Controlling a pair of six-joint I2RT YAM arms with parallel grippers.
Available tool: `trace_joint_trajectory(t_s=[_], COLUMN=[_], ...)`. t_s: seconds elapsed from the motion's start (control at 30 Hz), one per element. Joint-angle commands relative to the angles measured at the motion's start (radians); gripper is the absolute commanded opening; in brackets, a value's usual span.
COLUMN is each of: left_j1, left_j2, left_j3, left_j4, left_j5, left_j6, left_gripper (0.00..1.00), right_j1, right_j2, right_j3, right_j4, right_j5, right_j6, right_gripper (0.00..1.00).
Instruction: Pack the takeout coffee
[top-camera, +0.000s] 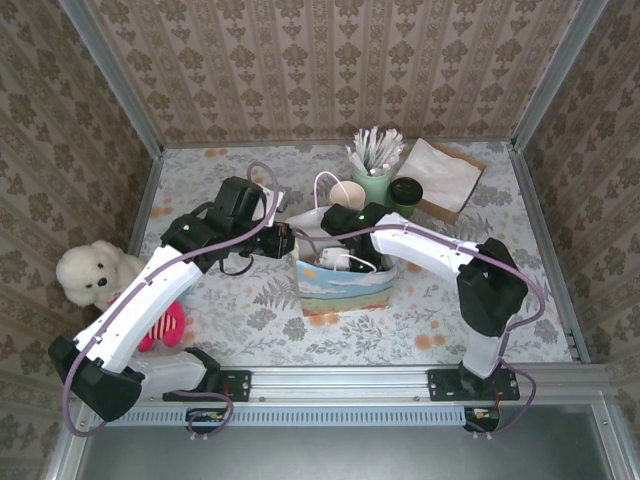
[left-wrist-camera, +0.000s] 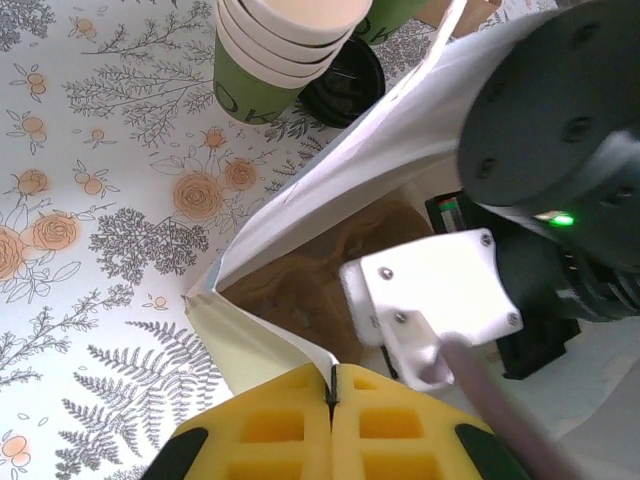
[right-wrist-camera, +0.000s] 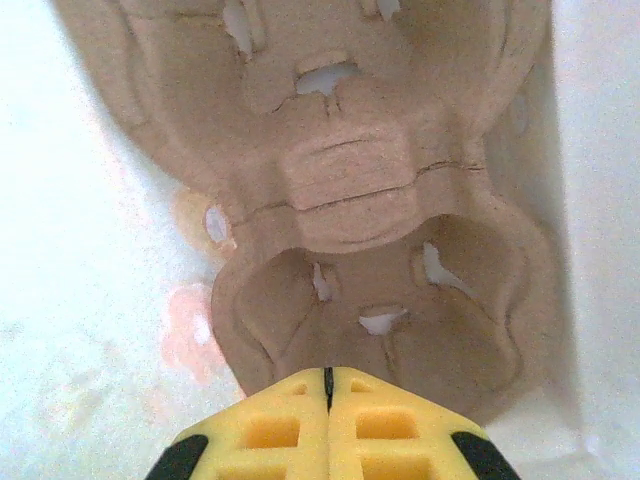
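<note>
The takeout coffee, a dark-green cup with a black lid, stands on the table behind the paper bag, beside the napkins. My left gripper is shut on the bag's white left rim and holds the mouth open. My right gripper is down inside the bag, shut with nothing between its fingers. Right under it a brown pulp cup carrier lies on the bag's floor, its wells bare. From above, the right wrist dips into the bag's mouth.
A stack of lidless green cups stands just behind the bag with a loose black lid at its foot. A pale-green cup of white sticks and napkins on a brown tray sit at the back. A white teddy lies far left.
</note>
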Motion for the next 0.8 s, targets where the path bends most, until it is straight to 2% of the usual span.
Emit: trace_joint_trajectory(t_s=[0.0,0.2,0.33,0.5,0.77], left_j1=[0.009,0.022,0.036,0.055,0.07], left_j2=[0.012,0.019,0.036,0.061,0.103], left_j3=[0.031,0.056,0.071,0.112,0.174], left_j4=[-0.03,-0.035,-0.036,-0.07,-0.113], left_j5=[-0.035,-0.035,0.016,0.12,0.177], left_j6=[0.045,0.109,0.16,0.247,0.284], left_gripper=[0.03,0.01,0.0,0.0,0.0], right_j1=[0.012,0.041,0.066,0.078,0.068], right_j2=[-0.072,-0.069,-0.05,-0.04,0.046], right_j3=[0.001,-0.007,-0.036,-0.053,-0.032], right_j4=[-0.045,-0.046,0.004,0.04,0.049], right_j5=[0.03,0.074,0.134,0.14,0.152], right_j6=[-0.124,-0.226,-0.283,-0.372,-0.425], right_gripper=[0.02,0.01,0.0,0.0,0.0])
